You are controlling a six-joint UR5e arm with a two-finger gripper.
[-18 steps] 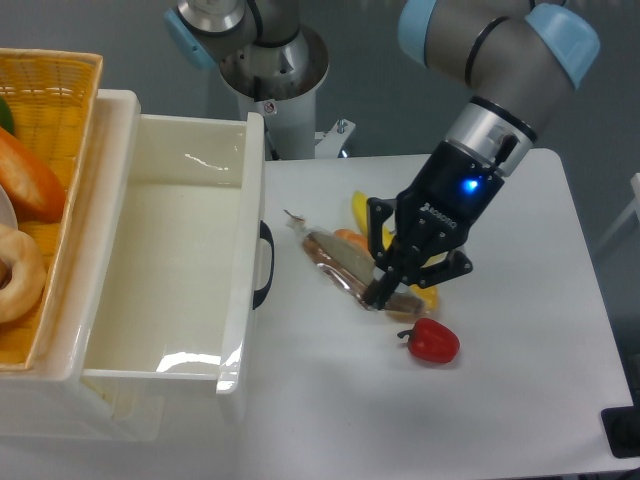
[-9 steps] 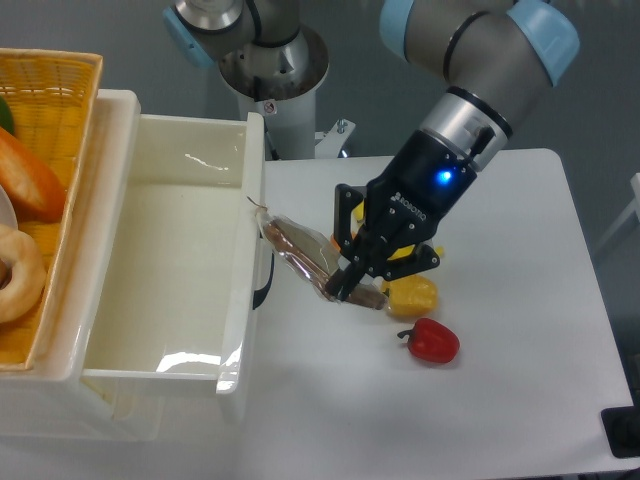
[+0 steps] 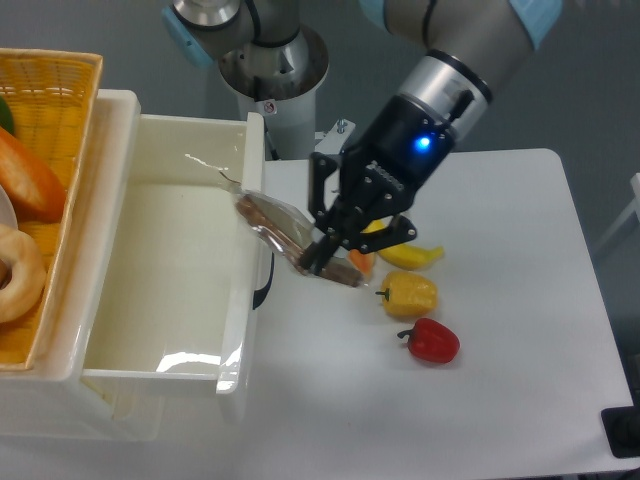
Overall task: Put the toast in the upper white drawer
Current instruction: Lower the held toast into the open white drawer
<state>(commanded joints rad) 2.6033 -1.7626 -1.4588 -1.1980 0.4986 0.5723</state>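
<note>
in the single fixed camera view, the toast (image 3: 280, 232) is held clear of the worktop (image 3: 500, 400) by the pincer (image 3: 318, 262), whose fingers are clamped on the lower right end of the clear bag. the bag is carried tilted, with its twisted end pointed up and left, so that this end is already over the front wall of the upper white drawer (image 3: 160, 290) while the gripped end is outside, over the worktop. the grasp at one end seems chosen so that the free length can be passed over the wall first. the drawer is pulled out, its dark handle (image 3: 264, 268) just below the bag, and its floor is seen bare and glossy.

left on the worktop, just beside and below the pincer, are a yellow pepper (image 3: 408, 295), a red pepper (image 3: 432, 341), a banana (image 3: 408, 256) and a small orange piece that cannot be identified. a wicker basket (image 3: 60, 90) with bread is set behind the drawer at the left edge.

the carry is judged mostly done; a further move left and a release over the drawer floor are not yet made.
</note>
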